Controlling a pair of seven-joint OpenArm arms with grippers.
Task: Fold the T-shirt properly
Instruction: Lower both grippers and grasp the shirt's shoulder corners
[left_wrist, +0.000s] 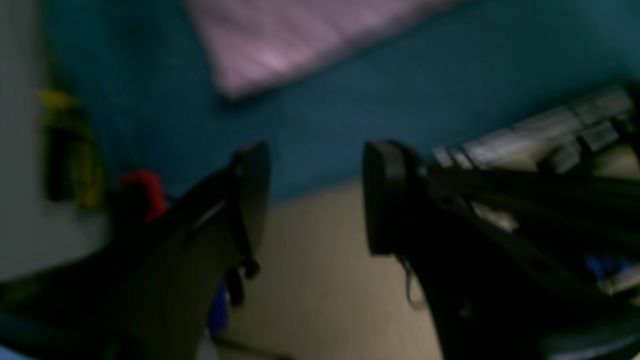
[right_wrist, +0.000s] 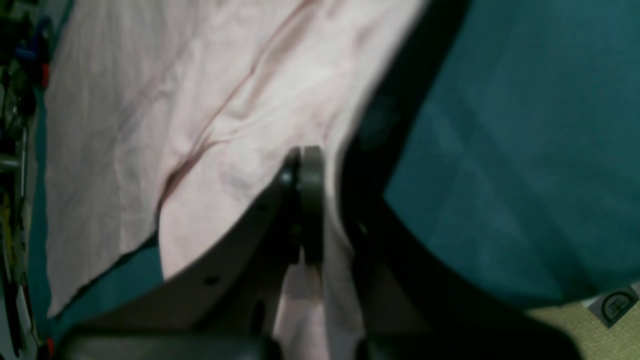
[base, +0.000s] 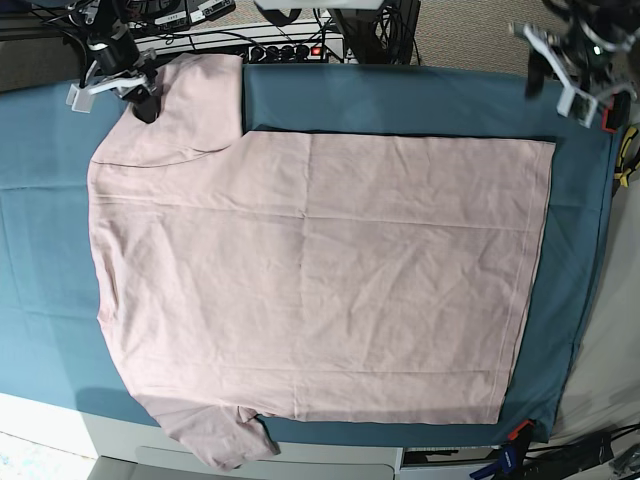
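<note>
The pale pink T-shirt (base: 320, 270) lies spread flat, plain side up, on the teal cloth (base: 420, 100), with its sleeves at the left and its hem at the right. My right gripper (base: 143, 98) is at the far left, shut on the edge of the far sleeve; the right wrist view shows its fingers (right_wrist: 311, 200) pinched on pink fabric (right_wrist: 150, 100). My left gripper (base: 572, 88) hovers open and empty above the far right corner of the cloth, beyond the shirt's hem corner. In the left wrist view its pads (left_wrist: 250, 195) stand wide apart, with a shirt corner (left_wrist: 280, 40) ahead.
A power strip and cables (base: 280, 45) run along the back edge. A red clamp (base: 518, 432) grips the cloth at the front right corner; another red clamp (left_wrist: 145, 192) and a yellow tool (left_wrist: 65, 145) sit at the right side. The white table front (base: 60, 420) shows below.
</note>
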